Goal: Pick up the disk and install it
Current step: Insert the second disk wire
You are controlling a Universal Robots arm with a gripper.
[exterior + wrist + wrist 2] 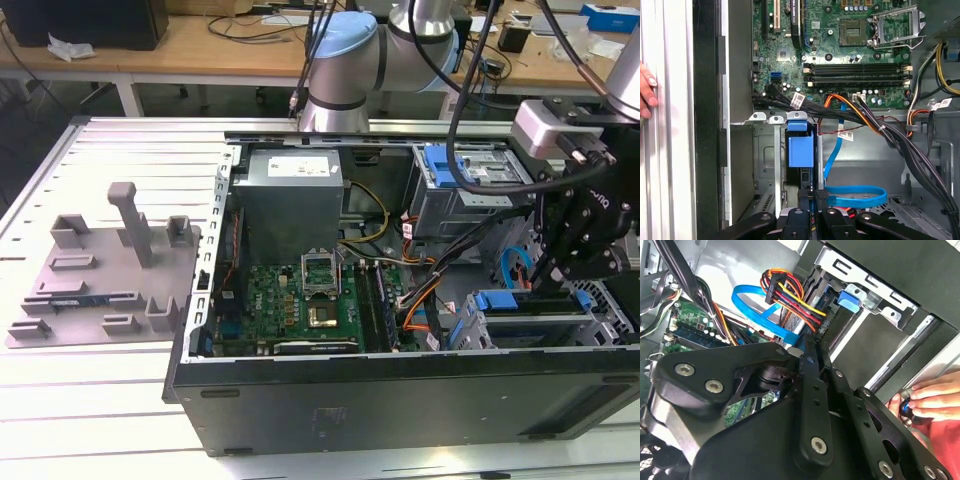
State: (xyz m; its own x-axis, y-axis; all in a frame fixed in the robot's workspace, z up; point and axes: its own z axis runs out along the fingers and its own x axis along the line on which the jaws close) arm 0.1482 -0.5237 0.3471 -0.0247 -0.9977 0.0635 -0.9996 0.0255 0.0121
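gripper (pixel 812 202) | jaws pinching the disk (pixel 801 150) edge | disk upright in drive cage (pixel 767 150) (blue frame)

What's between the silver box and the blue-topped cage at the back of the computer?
In the exterior view, yellow and black cables run between the silver power supply and the drive cage.

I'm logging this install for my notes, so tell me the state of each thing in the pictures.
computer case: on its side, panel off.
CPU socket: retention frame flipped open.
disk: on edge in the drive cage slot.
end effector: at the disk's near end.
blue cable: lying looped, slack.
hand: holding a small dark device beside the case.
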